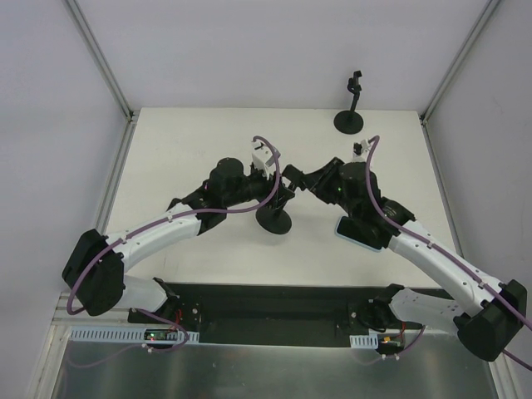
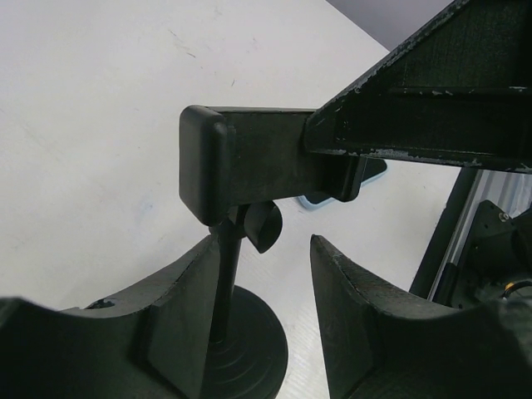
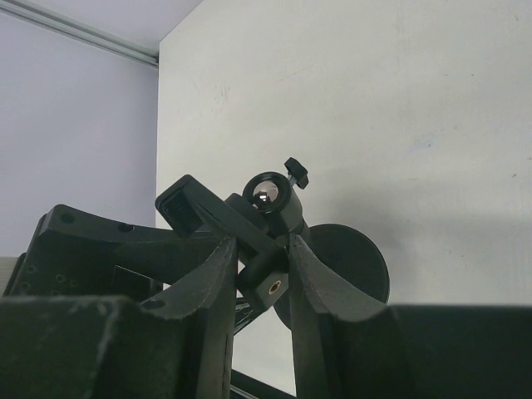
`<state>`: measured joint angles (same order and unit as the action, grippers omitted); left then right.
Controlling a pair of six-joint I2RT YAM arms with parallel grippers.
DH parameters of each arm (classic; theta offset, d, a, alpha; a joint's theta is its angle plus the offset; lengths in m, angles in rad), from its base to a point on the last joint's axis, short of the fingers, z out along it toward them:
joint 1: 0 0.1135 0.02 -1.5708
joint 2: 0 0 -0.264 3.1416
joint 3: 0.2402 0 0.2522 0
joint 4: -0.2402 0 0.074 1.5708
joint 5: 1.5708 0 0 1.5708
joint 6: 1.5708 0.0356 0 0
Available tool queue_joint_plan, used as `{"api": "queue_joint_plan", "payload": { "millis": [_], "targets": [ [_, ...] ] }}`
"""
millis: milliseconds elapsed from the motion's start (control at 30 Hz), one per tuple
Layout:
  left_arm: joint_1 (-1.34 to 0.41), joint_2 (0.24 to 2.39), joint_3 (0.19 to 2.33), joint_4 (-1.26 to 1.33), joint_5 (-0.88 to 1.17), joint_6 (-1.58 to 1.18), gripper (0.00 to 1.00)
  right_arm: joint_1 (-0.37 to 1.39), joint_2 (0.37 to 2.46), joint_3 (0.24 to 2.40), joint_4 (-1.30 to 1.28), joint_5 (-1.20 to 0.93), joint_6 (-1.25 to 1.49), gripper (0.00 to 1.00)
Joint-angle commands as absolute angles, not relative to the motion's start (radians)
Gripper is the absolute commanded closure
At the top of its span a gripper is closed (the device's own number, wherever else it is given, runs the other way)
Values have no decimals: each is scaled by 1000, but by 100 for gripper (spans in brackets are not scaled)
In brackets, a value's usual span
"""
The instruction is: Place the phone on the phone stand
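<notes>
Setup step: my R pincer (image 3: 262, 249) clamps phone stand (image 3: 349, 258), L pincer (image 2: 264, 249) apart astride it; nxt grab phone (image 1: 351, 233) off counter (image 1: 166, 150).

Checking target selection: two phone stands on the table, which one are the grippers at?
The centre stand: right gripper pinches its clamp head, left gripper straddles its pole. The far stand sits alone at the back edge.

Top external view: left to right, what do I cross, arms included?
Left arm's black shoulder joint → black round-base phone stand → light-blue phone → right arm's black shoulder joint. Far black stand omitted: overlaps the phone's span.
</notes>
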<state>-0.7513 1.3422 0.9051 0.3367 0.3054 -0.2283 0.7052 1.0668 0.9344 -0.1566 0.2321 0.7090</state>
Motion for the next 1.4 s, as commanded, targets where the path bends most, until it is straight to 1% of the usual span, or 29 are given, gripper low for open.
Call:
{"api": "queue_joint_plan", "payload": {
  "millis": [0, 167, 267, 300, 333, 400, 433, 500, 567, 800, 833, 967, 1067, 1167, 1367],
  "targets": [
    [-752, 1353, 934, 387, 311, -236, 54, 724, 1051, 965, 35, 258, 787, 100],
    [-752, 1361, 942, 388, 305, -238, 54, 747, 1054, 968, 48, 261, 801, 100],
    [-750, 1356, 939, 387, 290, -236, 59, 759, 1058, 966, 51, 261, 805, 100],
    [-750, 1358, 939, 385, 285, -235, 62, 761, 1058, 965, 55, 261, 808, 99],
    [-749, 1358, 940, 382, 279, -233, 69, 765, 1057, 963, 57, 258, 810, 100],
    [-742, 1353, 940, 376, 272, -233, 76, 769, 1057, 959, 64, 252, 813, 100],
    [-736, 1351, 942, 370, 268, -233, 83, 769, 1055, 957, 64, 242, 813, 100],
    [-733, 1344, 942, 359, 267, -223, 87, 769, 1042, 942, 64, 239, 790, 100],
    [-730, 1344, 946, 336, 244, -221, 95, 756, 1023, 931, 64, 204, 766, 100],
    [-703, 1367, 954, 316, 221, -244, 98, 680, 963, 854, 123, 11, 594, 100],
    [-698, 1374, 956, 316, 227, -253, 99, 669, 962, 854, 127, -59, 566, 100],
    [-680, 1428, 959, 334, 282, -301, 99, 634, 976, 825, 187, -187, 386, 100],
    [-661, 1460, 953, 356, 311, -350, 99, 630, 974, 746, 290, -221, 327, 100],
    [-644, 1486, 939, 385, 327, -391, 99, 630, 979, 654, 483, -268, 272, 100],
    [-627, 1535, 923, 407, 336, -437, 99, 629, 1022, 566, 610, -298, 180, 99]
  ]
}}
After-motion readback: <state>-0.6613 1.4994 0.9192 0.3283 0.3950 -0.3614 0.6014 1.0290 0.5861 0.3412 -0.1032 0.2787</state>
